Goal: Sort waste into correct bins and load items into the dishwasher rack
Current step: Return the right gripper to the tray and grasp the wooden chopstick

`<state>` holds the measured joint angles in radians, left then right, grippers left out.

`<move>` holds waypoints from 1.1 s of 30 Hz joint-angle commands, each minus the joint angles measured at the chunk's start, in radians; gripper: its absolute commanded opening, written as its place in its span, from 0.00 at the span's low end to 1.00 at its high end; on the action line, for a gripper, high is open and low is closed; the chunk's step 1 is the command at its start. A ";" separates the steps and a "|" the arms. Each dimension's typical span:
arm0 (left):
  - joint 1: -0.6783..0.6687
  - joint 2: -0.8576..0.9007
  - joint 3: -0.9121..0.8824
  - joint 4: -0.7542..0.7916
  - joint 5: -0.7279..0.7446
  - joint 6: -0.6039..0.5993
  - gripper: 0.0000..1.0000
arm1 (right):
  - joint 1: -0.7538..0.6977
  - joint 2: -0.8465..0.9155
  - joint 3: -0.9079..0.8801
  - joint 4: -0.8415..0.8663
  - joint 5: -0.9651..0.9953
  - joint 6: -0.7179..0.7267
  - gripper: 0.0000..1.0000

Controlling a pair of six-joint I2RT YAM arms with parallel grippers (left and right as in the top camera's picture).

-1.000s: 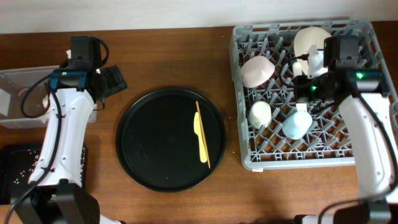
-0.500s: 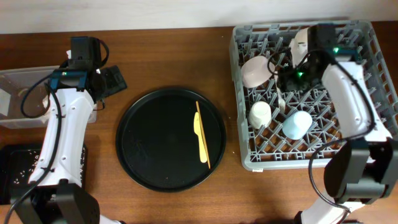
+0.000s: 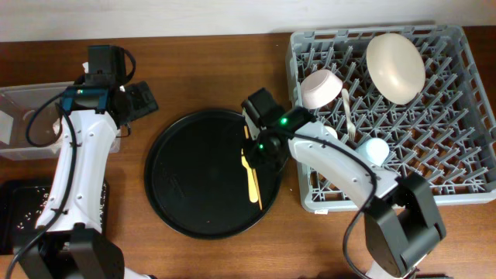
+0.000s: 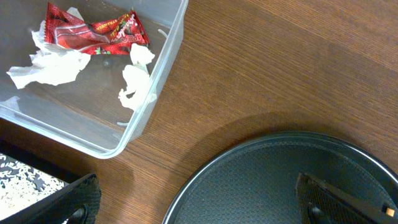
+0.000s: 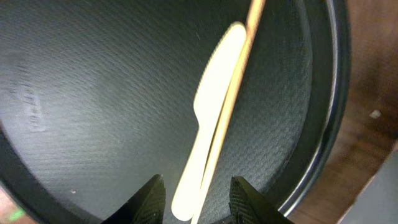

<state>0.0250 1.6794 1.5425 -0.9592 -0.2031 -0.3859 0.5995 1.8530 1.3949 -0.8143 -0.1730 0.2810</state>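
Note:
A yellow slender utensil (image 3: 249, 177) lies on the large round black tray (image 3: 186, 194), with a thin yellow stick along it. My right gripper (image 3: 260, 149) hangs low over it. In the right wrist view the jaws of my right gripper (image 5: 198, 202) stand open, one on each side of the end of the utensil (image 5: 214, 118), not touching it. In the grey dishwasher rack (image 3: 457, 167) are the cream plate (image 3: 395, 63), pinkish bowl (image 3: 322, 87), white fork (image 3: 346, 115) and blue cup (image 3: 377, 149). My left gripper (image 4: 202, 208) is open and empty near the clear tub (image 4: 155, 93), which holds a red wrapper (image 4: 93, 34) and tissue (image 4: 50, 65).
The shallow black tray (image 4: 25, 180) with rice grains sits in front of the clear tub (image 3: 19, 124) at the table's left. My right arm stretches from the rack's front edge across to the round tray (image 5: 323, 124). Bare wood lies between the tub and the round tray.
My right gripper has let go of the fork in the rack and swung left and down over the round tray, above the yellow utensil's end. The left arm has not moved.

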 commanded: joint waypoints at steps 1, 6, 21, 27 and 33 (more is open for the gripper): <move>0.002 0.002 0.000 0.000 -0.011 -0.010 0.99 | 0.008 -0.010 -0.132 0.158 0.059 0.072 0.37; 0.002 0.002 0.000 0.000 -0.011 -0.010 0.99 | 0.023 0.000 -0.161 0.213 0.066 0.077 0.33; 0.002 0.002 0.000 0.000 -0.011 -0.010 0.99 | 0.042 0.130 -0.162 0.251 0.155 0.103 0.33; 0.002 0.002 0.000 0.000 -0.011 -0.010 0.99 | 0.042 0.135 -0.162 0.254 0.156 0.103 0.18; 0.002 0.002 0.000 0.000 -0.011 -0.010 0.99 | 0.042 0.134 -0.145 0.254 0.148 0.102 0.04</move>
<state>0.0250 1.6794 1.5425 -0.9588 -0.2031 -0.3859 0.6350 1.9648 1.2415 -0.5549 -0.0261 0.3866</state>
